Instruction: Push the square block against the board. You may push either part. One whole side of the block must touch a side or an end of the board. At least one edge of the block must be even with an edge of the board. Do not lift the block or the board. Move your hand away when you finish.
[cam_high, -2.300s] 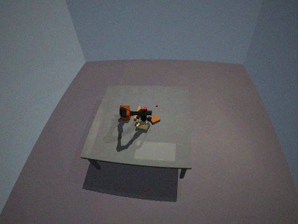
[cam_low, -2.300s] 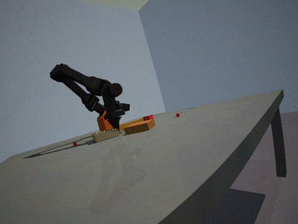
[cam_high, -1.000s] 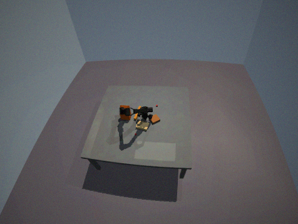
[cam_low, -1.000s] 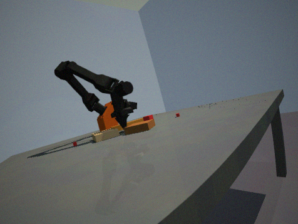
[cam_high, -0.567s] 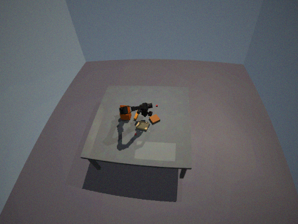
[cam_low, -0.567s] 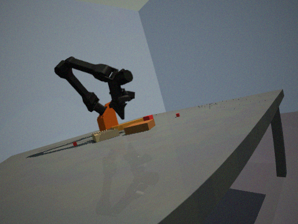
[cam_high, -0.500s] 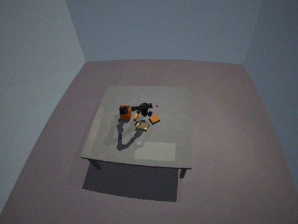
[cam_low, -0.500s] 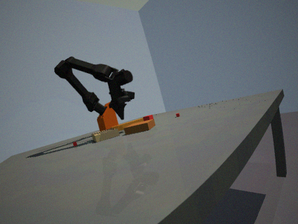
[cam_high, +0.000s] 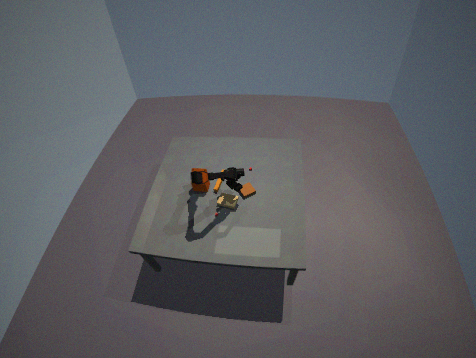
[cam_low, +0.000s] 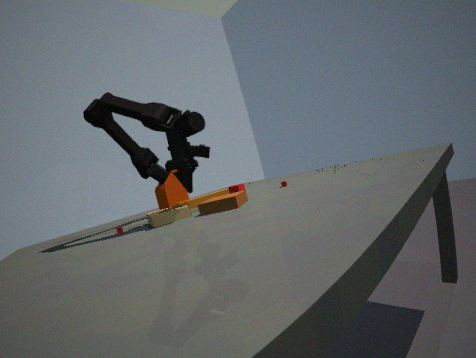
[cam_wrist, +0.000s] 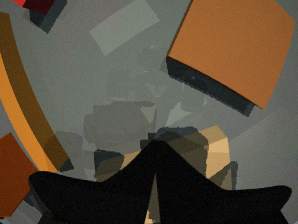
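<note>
The orange square block (cam_high: 248, 190) (cam_low: 220, 204) (cam_wrist: 232, 45) lies flat on the table. The tan rectangular piece (cam_high: 228, 201) (cam_low: 169, 216) (cam_wrist: 218, 150), which looks like the board, also lies flat. A gap separates the two, and they are turned at different angles. My gripper (cam_high: 240, 188) (cam_low: 190, 191) (cam_wrist: 157, 145) is shut and empty. Its tips are above the table near the gap between the two pieces; the exact height is hard to tell. In the wrist view the fingers hide much of the tan piece.
A long yellow-orange bar (cam_high: 218, 182) (cam_low: 210, 197) (cam_wrist: 10, 75) lies between my orange base (cam_high: 200, 180) (cam_low: 171, 192) and the block. A red cube (cam_low: 236, 188) (cam_wrist: 46, 5) is near its far end. Other small red cubes (cam_high: 250, 169) (cam_high: 216, 214) (cam_low: 284, 184) (cam_low: 119, 230) lie farther out.
</note>
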